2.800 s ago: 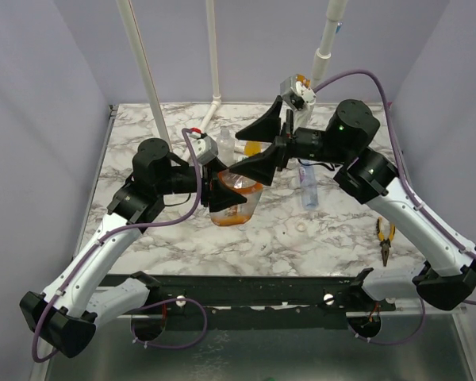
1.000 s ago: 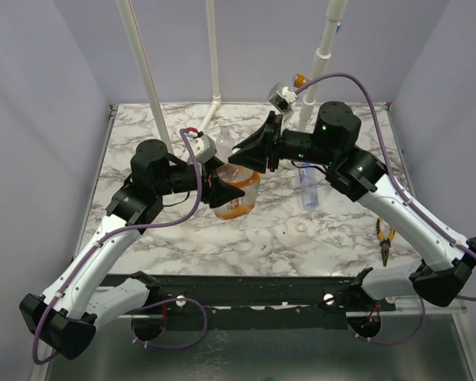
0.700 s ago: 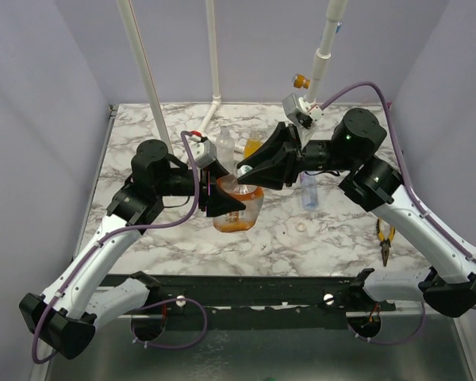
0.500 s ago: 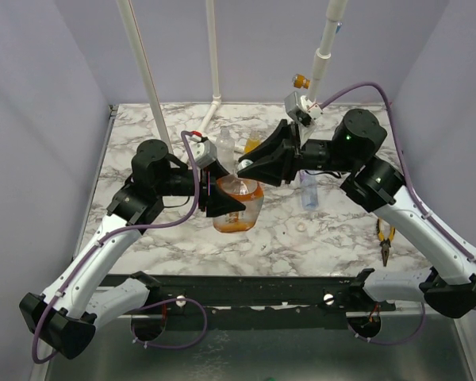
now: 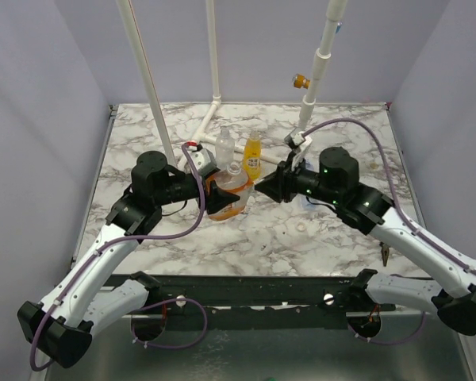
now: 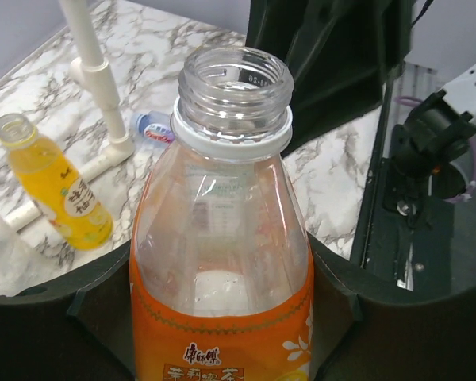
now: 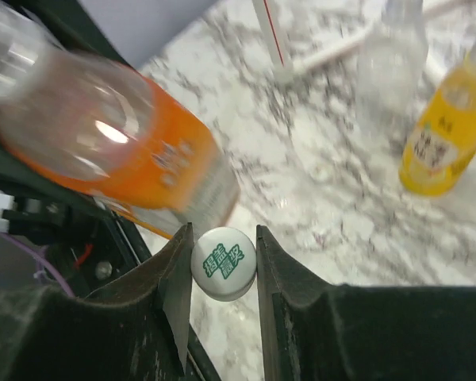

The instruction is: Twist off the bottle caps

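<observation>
Right tool [image 7: 223, 274]: narrow, pinching a white cap [image 7: 224, 262] with green print flat between both fingers. We read that as the squat orange bottle's cap. It's clear of the neck and sits just right of the bottle, above the bench [image 5: 143, 143].

Left tool [image 5: 213, 194]: clamped around the squat orange bottle [image 6: 222, 238] low on the body, one finger on each side, neck left free. We think that grip is there to stop the body spinning while the other arm works the thread. The bottle stands roughly upright in the left wrist view. We can't tell whether its base touches the bench.

Contents:
- Squat orange bottle: mouth open, white ring on the neck, no liquid visible through the clear upper part. The lower part is behind the orange label.
- Slender yellow-orange bottle [image 5: 253, 156]: standing just far of the held one, mouth looks open, filled with yellow liquid.
- Small clear bottle [image 5: 224, 144]: standing left of the yellow one, looks empty. We can't tell if it's capped.
- Blue-labelled bottle [image 6: 151, 128]: lying on its side near the white pipe frame [image 5: 214, 107], mostly hidden behind the right arm from above.

There's a small pale disc [image 5: 301, 227] on the bench near the right arm, likely another loose cap.

Our call: this bottle is done, and the held cap needs setting down.
</observation>
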Controlling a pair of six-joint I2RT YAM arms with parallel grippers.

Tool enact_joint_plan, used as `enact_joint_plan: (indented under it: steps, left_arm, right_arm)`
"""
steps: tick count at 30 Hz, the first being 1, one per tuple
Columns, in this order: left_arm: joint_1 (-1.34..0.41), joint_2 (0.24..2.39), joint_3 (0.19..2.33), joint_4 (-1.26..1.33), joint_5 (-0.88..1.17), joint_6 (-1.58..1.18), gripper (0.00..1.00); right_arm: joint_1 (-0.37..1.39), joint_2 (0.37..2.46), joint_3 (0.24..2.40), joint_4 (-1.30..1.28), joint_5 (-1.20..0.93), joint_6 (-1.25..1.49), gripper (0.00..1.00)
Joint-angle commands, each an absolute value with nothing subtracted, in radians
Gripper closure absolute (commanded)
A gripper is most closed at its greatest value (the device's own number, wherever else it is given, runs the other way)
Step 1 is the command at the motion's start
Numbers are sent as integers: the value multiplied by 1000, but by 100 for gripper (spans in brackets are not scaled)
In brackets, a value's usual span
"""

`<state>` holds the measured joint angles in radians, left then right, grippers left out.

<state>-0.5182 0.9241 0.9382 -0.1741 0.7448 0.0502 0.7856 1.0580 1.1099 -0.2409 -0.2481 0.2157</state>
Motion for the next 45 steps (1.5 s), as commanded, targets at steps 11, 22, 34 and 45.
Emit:
enact_joint_plan:
  steps: [11, 22, 34, 45]
  left_arm:
    - [-517, 857, 866, -187, 655, 76, 100]
    - [-517, 829, 844, -214, 634, 61, 100]
    - [-517, 840, 856, -237, 648, 55, 100]
    - [-517, 840, 853, -236, 655, 58, 100]
  right_arm:
    - [788, 1302, 748, 131, -122, 345, 82]
    - [793, 1595, 686, 388, 78, 358, 74]
    - [824, 1647, 639, 414, 129, 378, 31]
    - [827, 1269, 770, 155, 27, 246, 22]
